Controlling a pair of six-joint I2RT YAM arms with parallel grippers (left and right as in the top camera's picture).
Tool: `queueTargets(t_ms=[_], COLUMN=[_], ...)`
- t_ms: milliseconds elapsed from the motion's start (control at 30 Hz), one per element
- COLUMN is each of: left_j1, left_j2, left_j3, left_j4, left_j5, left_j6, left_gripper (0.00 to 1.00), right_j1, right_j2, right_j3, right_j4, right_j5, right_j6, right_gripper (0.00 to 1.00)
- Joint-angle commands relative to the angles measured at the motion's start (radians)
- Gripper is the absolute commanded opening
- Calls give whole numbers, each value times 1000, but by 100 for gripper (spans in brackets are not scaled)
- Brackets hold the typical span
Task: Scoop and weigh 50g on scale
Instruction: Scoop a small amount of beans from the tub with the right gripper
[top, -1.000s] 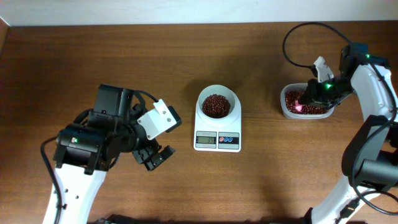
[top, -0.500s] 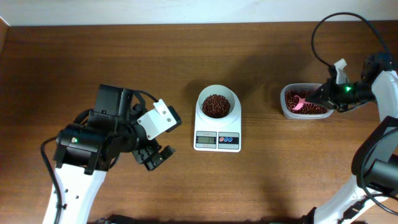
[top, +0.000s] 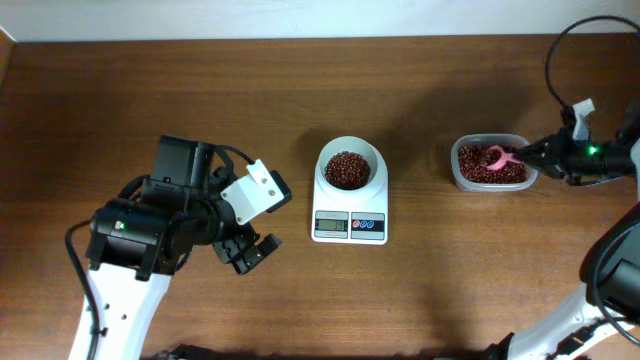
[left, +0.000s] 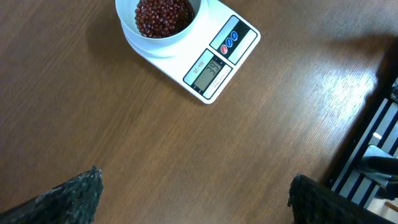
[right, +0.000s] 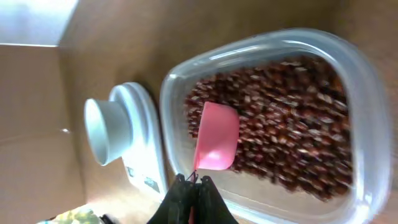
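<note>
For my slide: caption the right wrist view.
Shut right gripper holds pink plastic spoon in clear plastic tub of red-brown beans.

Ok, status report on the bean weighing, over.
Left gripper open, empty. Right gripper shut on pink spoon, in tub of beans. More beans in bowl on scale. Nothing between tub and scale.

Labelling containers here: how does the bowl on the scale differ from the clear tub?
The bowl is round, opaque white and sits on the scale; the tub is rectangular, clear and rests on the table. The tub has a pink spoon in it, the bowl none. Both hold red-brown beans.
</note>
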Motion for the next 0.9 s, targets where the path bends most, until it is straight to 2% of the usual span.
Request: queueTargets(t_ms=[0, 867], left_j1=[3, 3], left_j2=[0, 0], left_j3=[-3, -3], left_j4=[2, 2], left_j5=[14, 14], left_j6=[16, 16], left_gripper=[99, 99], right_j1=[-21, -21], right_j2=[-2, -2], right_j3=[-6, -6], right_j4=[-3, -3], right_j5=[50, -186], right_j6=[-24, -26], right_gripper=[4, 4])
